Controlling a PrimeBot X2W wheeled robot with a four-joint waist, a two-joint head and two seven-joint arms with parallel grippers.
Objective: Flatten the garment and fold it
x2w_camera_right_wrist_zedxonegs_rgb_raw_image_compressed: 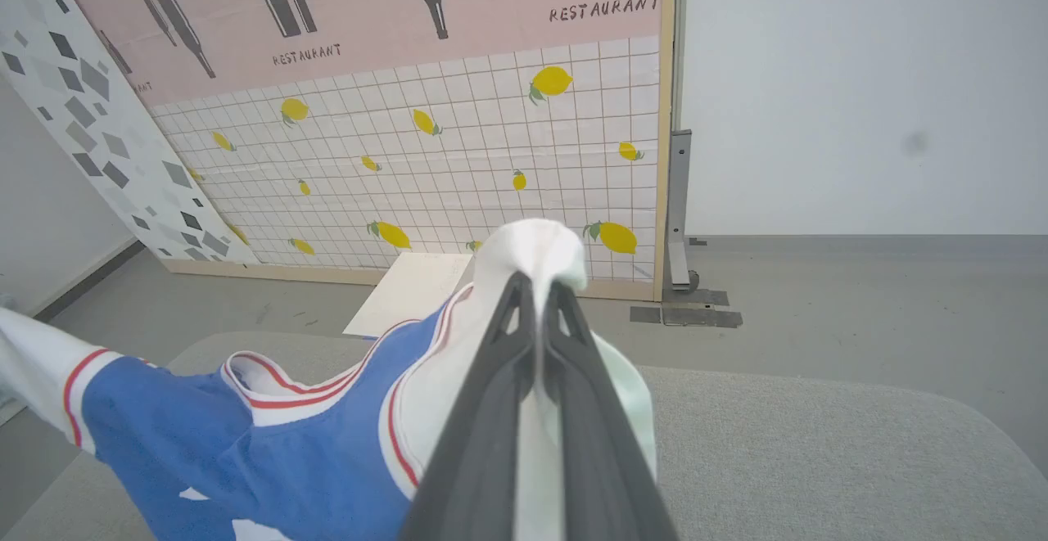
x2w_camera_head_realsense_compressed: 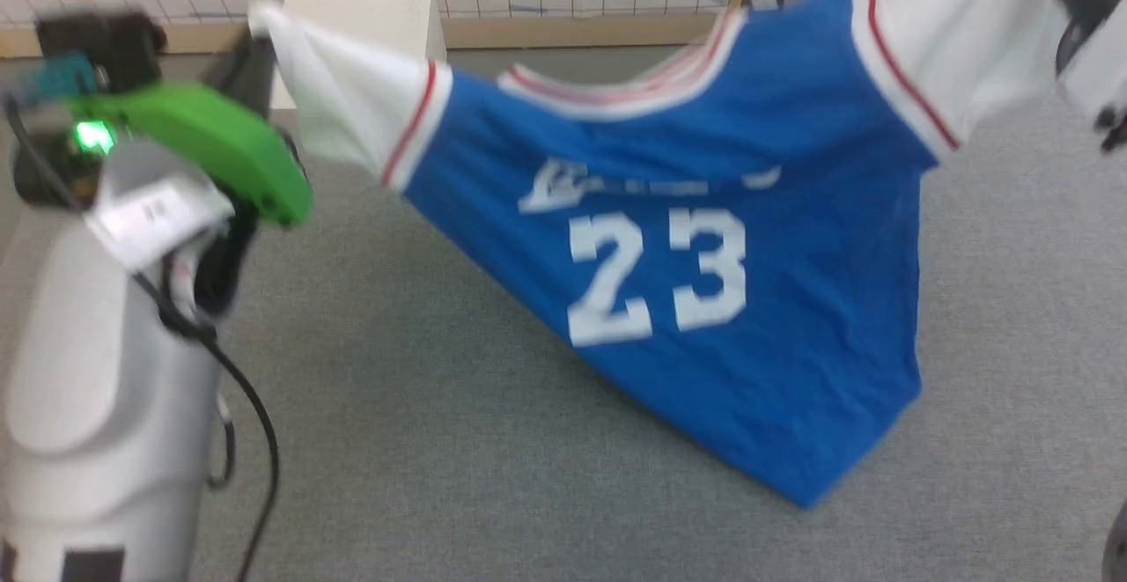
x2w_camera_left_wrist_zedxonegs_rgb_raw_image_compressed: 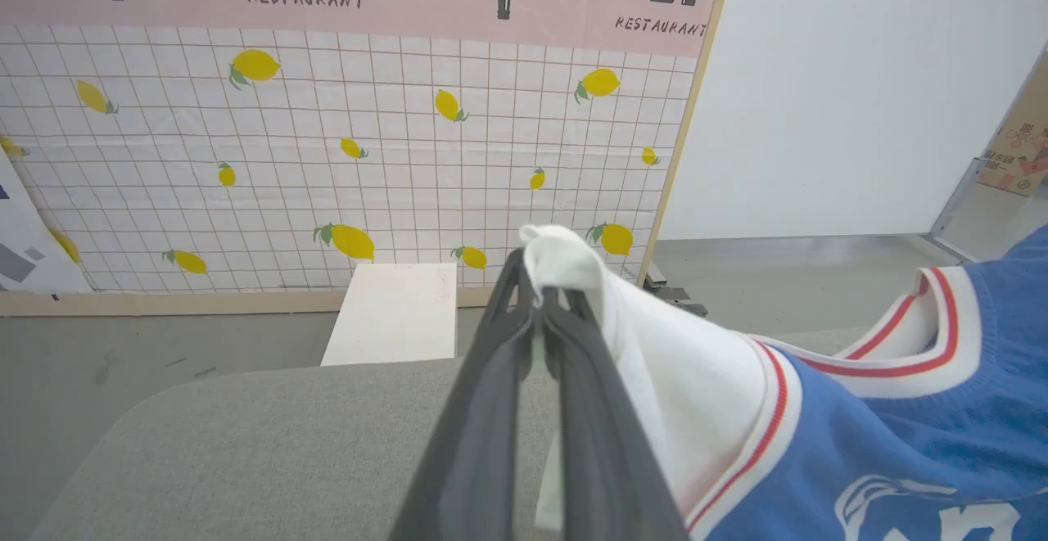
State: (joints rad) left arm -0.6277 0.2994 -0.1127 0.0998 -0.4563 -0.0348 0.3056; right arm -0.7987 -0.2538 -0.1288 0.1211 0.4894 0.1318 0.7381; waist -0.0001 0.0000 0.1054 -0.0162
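Two tight grips: left pincer [x2w_camera_left_wrist_zedxonegs_rgb_raw_image_compressed: 534, 279] and right pincer [x2w_camera_right_wrist_zedxonegs_rgb_raw_image_compressed: 536, 286] clamp the shirt's [x2w_camera_head_realsense_compressed: 704, 318] sleeves; we should lower evenly, hem first.

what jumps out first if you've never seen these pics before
A royal-blue jersey with a white 23 hangs stretched in mid-air across the head view, its lower corner drooping to the grey surface. The left gripper is shut on one white sleeve and the right gripper on the other. Behind stands a tiled wall panel dotted with yellow lemons.
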